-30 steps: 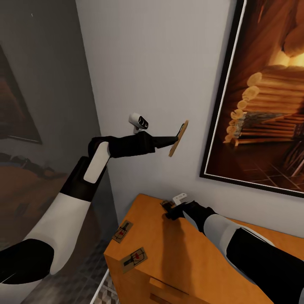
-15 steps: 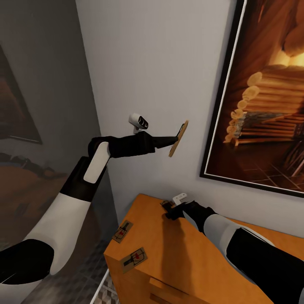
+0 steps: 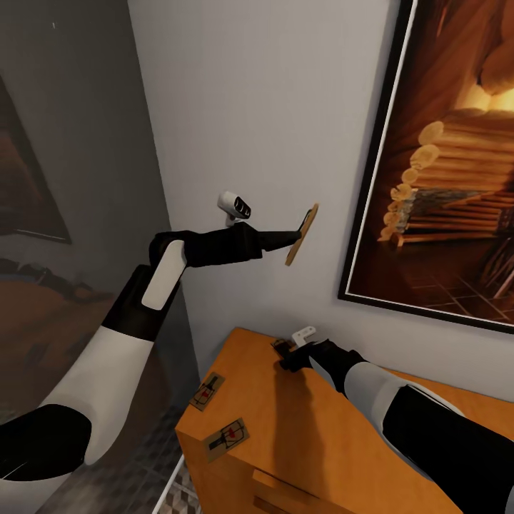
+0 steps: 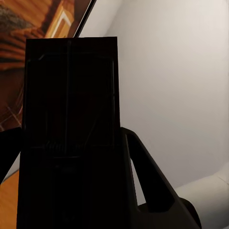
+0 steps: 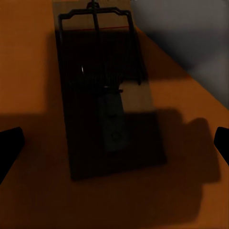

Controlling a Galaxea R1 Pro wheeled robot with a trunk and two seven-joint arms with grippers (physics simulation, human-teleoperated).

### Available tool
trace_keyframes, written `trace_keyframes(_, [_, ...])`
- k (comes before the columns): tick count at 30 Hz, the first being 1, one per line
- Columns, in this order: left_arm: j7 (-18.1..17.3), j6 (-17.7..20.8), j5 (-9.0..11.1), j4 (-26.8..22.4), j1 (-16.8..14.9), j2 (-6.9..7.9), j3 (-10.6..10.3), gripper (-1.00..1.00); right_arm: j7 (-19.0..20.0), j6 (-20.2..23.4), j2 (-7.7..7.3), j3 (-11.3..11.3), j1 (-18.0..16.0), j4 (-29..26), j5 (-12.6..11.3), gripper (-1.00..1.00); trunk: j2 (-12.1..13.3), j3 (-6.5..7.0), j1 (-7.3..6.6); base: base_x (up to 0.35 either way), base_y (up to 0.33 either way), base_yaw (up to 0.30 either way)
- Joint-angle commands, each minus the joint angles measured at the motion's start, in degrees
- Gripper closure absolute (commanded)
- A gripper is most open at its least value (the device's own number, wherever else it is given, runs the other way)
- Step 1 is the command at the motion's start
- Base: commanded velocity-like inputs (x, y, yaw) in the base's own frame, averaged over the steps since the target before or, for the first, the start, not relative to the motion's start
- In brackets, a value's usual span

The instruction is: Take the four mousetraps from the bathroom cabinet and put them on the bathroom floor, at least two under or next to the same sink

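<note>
1 mousetrap (image 5: 107,102) lying flat on the orange-brown cabinet top (image 5: 28,71) (pretty dim in shadow), grey wire parts up, sitting between the right pincer's (image 5: 114,143) 2 spread fingertips (image 5: 9,148).

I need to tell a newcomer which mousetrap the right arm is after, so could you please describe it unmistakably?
Start at the orange-brown cabinet below the framed painting. Along its top, near the wall, the right end effector hovers open over one mousetrap. Unlike the two traps by the cabinet's front-left corner or the one held aloft by the left end effector, it lies flat between the fingertips.
</note>
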Motion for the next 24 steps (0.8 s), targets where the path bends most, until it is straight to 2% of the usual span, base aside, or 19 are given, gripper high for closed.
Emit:
trace_keyframes(1, [-0.27,0.08,-0.14,0.02,-0.07,-0.02,0.0,1.0,0.16,0.22,-0.01,0.79,-0.06,0.03,-0.4,-1.0,-0.09,-0.11,0.03,0.0,0.0,0.0])
trace_keyframes(6, [-0.27,0.08,-0.14,-0.15,-0.07,-0.07,0.0,1.0,0.17,0.22,-0.01,0.79,-0.06,0.03,-0.4,-1.0,-1.69,-0.83,0.91,0.0,0.0,0.0])
trace_keyframes(23, [-0.27,0.08,-0.14,-0.14,-0.07,-0.07,0.0,1.0,0.25,0.22,-0.01,0.79,-0.06,0.03,-0.4,-1.0,-1.69,-0.83,0.91,0.0,0.0,0.0])
trace_keyframes(24, [-0.27,0.08,-0.14,-0.16,-0.07,-0.07,0.0,1.0,0.26,0.22,-0.01,0.77,-0.06,0.03,-0.4,1.0,-1.69,-0.83,0.91,0.0,0.0,0.0])
